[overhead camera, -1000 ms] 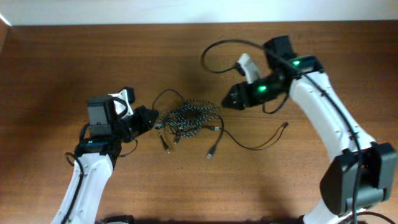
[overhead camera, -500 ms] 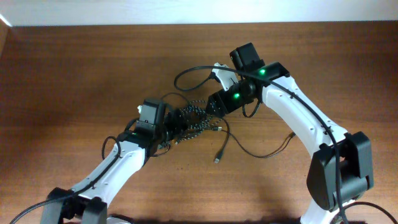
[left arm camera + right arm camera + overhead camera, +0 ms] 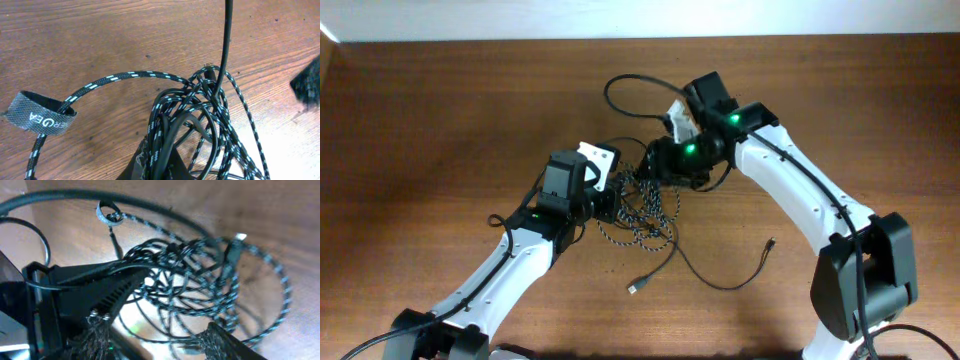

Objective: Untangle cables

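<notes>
Both arms have closed in hard on the middle of the table (image 3: pixel 420 120): a second ago they sat on either side of the heap, and now the left arm (image 3: pixel 520 250) and right arm (image 3: pixel 800 200) meet over it almost nose to nose. The cables (image 3: pixel 642 212) sit between them, just in front of centre, and the knot is drawn out looser and longer than it was. The left gripper (image 3: pixel 608 203) is clamped on the bundle; in its wrist view the strands funnel straight down into its closed fingers (image 3: pixel 156 167). The right gripper (image 3: pixel 655 165) presses into the far side of the tangle, jaws apart, with loops hanging in the gap between them in its own view. One thin black tail now trails toward the near edge, its plug (image 3: pixel 635 287) clear of the mass, and a second plug (image 3: pixel 770 243) has slid nearer too. The braided cable (image 3: pixel 125 77) arcs free to its strap (image 3: pixel 40 117). By my read, the ends are coming free but the core is still knotted.
</notes>
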Robot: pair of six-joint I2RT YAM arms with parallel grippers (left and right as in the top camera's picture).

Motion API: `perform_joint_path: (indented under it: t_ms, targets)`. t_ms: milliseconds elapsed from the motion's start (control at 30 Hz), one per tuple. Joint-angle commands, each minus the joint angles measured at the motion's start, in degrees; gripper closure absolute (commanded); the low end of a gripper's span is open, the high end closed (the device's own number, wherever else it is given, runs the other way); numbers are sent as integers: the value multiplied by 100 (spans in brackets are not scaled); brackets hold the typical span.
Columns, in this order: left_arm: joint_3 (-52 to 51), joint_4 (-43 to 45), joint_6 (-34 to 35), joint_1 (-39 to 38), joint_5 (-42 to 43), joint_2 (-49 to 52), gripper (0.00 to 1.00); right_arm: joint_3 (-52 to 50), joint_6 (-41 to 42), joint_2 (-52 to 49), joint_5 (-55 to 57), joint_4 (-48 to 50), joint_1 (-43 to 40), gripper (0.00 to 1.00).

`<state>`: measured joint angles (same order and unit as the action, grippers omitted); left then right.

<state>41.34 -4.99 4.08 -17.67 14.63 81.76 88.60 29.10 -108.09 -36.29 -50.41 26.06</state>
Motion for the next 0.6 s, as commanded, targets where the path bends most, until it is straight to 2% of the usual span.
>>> perform_joint_path:
  t_ms: [0, 33, 100, 167, 200, 233, 267, 300, 333, 400, 500, 533, 567]
  targets:
    - [-20, 0, 44, -7, 129, -68, 100, -31, 1340, -105, 310, 11, 393, 52]
    - [-20, 20, 203, -7, 129, -68, 100, -31, 1812, -138, 656, 15, 459, 58]
    - [-20, 15, 216, -7, 131, -68, 100, -31, 2090, -291, 1176, 46, 463, 61]
    - [-20, 15, 232, -7, 323, -68, 100, -31, 2063, -525, 1670, 321, 463, 60]
    - [-20, -28, 232, -7, 323, -68, 100, -31, 1762, -586, 1869, 621, 463, 60]
    - [-20, -122, 232, -7, 323, -68, 100, -31, 1764, -586, 1539, 682, 472, 61]
    - [-20, -131, 232, -7, 323, -68, 100, -31, 1764, -586, 1259, 728, 472, 90]
    - [-20, -131, 232, -7, 323, -68, 100, -31, 1676, -586, 815, 732, 461, 96]
    - [-20, -155, 232, -7, 317, -68, 100, -31, 1126, -586, -549, 785, 389, 96]
    - [-22, -177, 229, -7, 293, -68, 100, -20, 365, -542, -785, 785, 94, 96]
    - [-22, -627, 232, -7, -94, -68, 100, -17, -1495, -92, -3740, 1088, -1106, 96]
    - [-22, -616, 232, -7, -94, -68, 100, -17, -2323, -24, -5265, 1064, -1519, 96]
    - [-22, -623, 232, -7, -94, -68, 100, -20, -2317, -24, -5263, 1062, -1705, 96]
